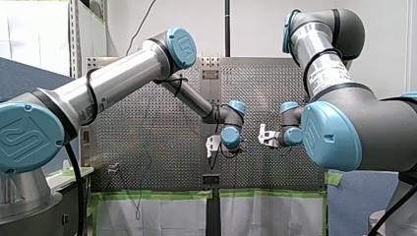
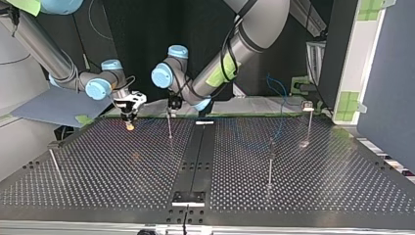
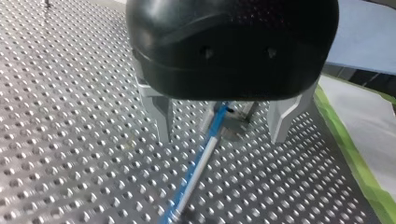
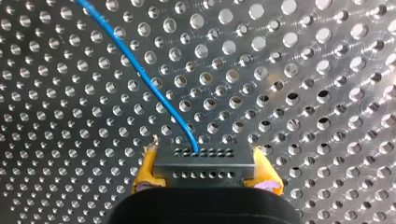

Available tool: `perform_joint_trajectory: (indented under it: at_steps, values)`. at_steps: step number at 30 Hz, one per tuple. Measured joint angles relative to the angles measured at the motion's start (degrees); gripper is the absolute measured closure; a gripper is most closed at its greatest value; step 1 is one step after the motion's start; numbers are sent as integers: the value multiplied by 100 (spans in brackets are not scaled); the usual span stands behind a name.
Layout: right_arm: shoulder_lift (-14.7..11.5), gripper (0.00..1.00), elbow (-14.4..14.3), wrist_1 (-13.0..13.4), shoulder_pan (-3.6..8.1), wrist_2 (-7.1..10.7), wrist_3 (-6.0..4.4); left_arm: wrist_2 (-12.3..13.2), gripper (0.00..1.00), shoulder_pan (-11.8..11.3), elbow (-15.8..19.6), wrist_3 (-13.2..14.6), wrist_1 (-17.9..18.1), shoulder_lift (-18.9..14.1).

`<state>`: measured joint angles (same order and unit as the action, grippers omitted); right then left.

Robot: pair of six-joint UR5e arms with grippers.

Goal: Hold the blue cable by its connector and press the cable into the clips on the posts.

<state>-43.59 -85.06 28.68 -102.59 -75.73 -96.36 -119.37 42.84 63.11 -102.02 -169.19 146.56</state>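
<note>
- My right end effector (image 4: pixel 204 161) is clenched on the black connector (image 4: pixel 204 171). Its yellow pads (image 4: pixel 147 163) sit on either side of the block, low over the table (image 4: pixel 303 70).
- The blue cable (image 4: pixel 140 70) leaves the connector's far face and runs away from me across the perforated surface. That settles the holding half of the job.
- My left end effector (image 3: pixel 222 135) is released, its metal fingers (image 3: pixel 159 116) spread and gripping nothing. They straddle the top of a post (image 2: pixel 170 126), with the cable running alongside the rod between them.
- From across the table, that post stands near the back edge, just beside the centre strip. The right end effector hovers near it on that view's left.
- I judge I am at the pressing step for this post. The clip is too blurred for me to tell whether the cable is seated.
- The next move calls for the right arm to keep the line taut. The left fingers must bear down squarely on the cable at the clip without bending the thin post.
- Other posts stand well apart at the same view's right, so I expect more routing after this one.
</note>
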Motion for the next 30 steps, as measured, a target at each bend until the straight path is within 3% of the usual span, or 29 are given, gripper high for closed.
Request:
perform_joint_trajectory:
  at_steps: [10,16,30]
  values:
    - [-2,100,0,-24,-19,4,27,-10,0,-19,403,7,341,0]
    - [0,100,-1,-38,-26,-1,36,-22,0,78,425,22,548,-22]
    - [-1,100,-1,-37,-28,-3,36,-211,0,324,428,24,657,-76]
